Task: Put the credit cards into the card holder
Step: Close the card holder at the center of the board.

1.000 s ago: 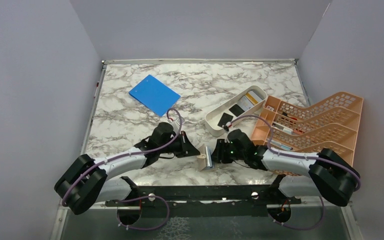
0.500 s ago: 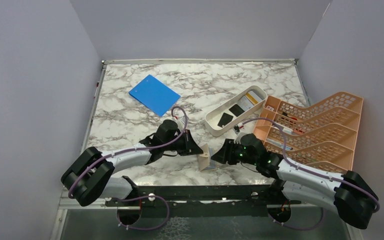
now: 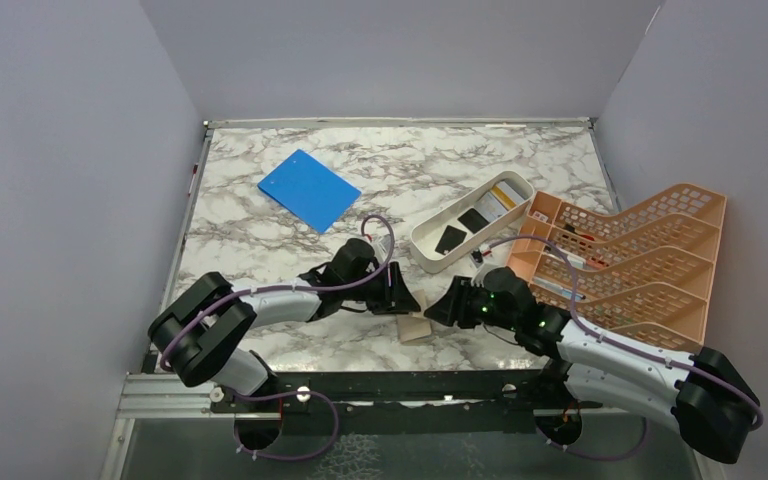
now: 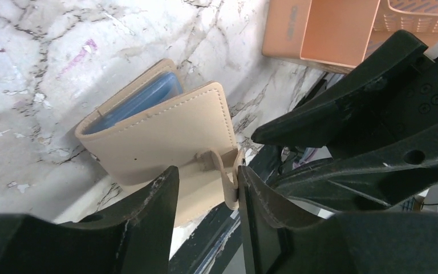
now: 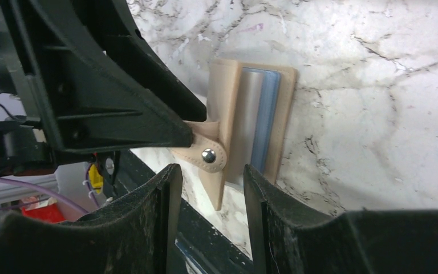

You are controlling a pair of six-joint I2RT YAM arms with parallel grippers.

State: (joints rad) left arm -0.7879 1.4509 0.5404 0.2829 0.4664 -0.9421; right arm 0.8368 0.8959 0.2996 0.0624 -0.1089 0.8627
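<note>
The tan card holder (image 3: 415,326) lies half folded on the marble near the front edge, between both grippers. A light blue card (image 4: 138,101) and a grey card (image 5: 250,117) sit inside it. My left gripper (image 4: 208,191) is open at the holder's edge, and the snap strap (image 4: 226,177) rests against one finger. My right gripper (image 5: 211,174) is open too, just short of the snap stud (image 5: 208,155), pinching nothing. More credit cards lie in the white tray (image 3: 426,250): a black card (image 3: 450,238), another black card (image 3: 473,218) and a white striped one (image 3: 504,197).
A bright blue board (image 3: 308,190) lies at the back left. The orange lattice rack (image 3: 630,262) stands at the right, next to the tray. The black frame rail (image 3: 400,385) runs just below the table's front edge, close to both grippers.
My left gripper has opened and moved right, letting go of the card holder. The holder, spread open a second ago, has folded over. The right arm has drawn back slightly.
</note>
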